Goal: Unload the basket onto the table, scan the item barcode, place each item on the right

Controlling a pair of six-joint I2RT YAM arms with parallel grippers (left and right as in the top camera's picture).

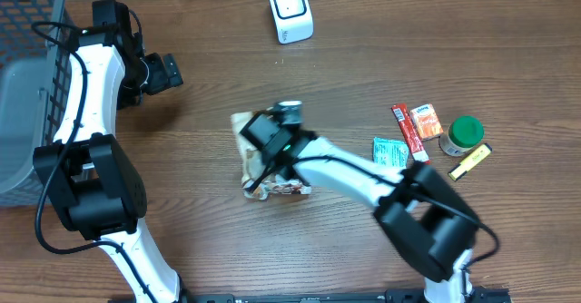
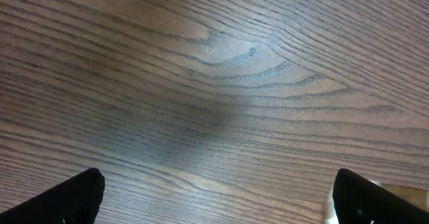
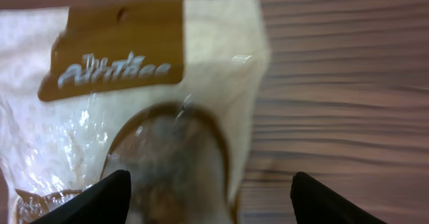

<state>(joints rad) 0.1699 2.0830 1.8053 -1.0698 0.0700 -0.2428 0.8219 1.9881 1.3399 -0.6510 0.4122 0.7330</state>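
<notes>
So the right gripper (image 1: pixel 272 138) is hovering right over the snack bag (image 1: pixel 268 167), which is lying flat in the middle of the table (image 1: pixel 363 58). In the right wrist view the jaws are standing apart, one side over the bag's clear window and the other out over bare wood past the bag's edge, so nothing's clamped yet. I'm guessing the step in hand is picking the bag up so it can go to the white scanner (image 1: pixel 290 13) at the far side. If that's right, I'd be shifting the grip so both sides are actually straddling the bag's edge or the brown header strip. That film looks crinkly and slippery, and a pinch on the puffy middle is probably going to slide. I'm not seeing any barcode on this face, so it's likely underneath, and the grip should be leaving that side free to turn toward the scanner. The left gripper (image 2: pixel 218 200) is sitting with its jaws wide apart over bare wood, near the grey basket (image 1: pixel 45 13). Containers: I'm not spotting anything in the part of the basket that shows. The bag's window is showing something brown inside, too blurry to name. The jar (image 1: pixel 466 132) on the right is wearing its green lid, so I can't tell what's in it.
</notes>
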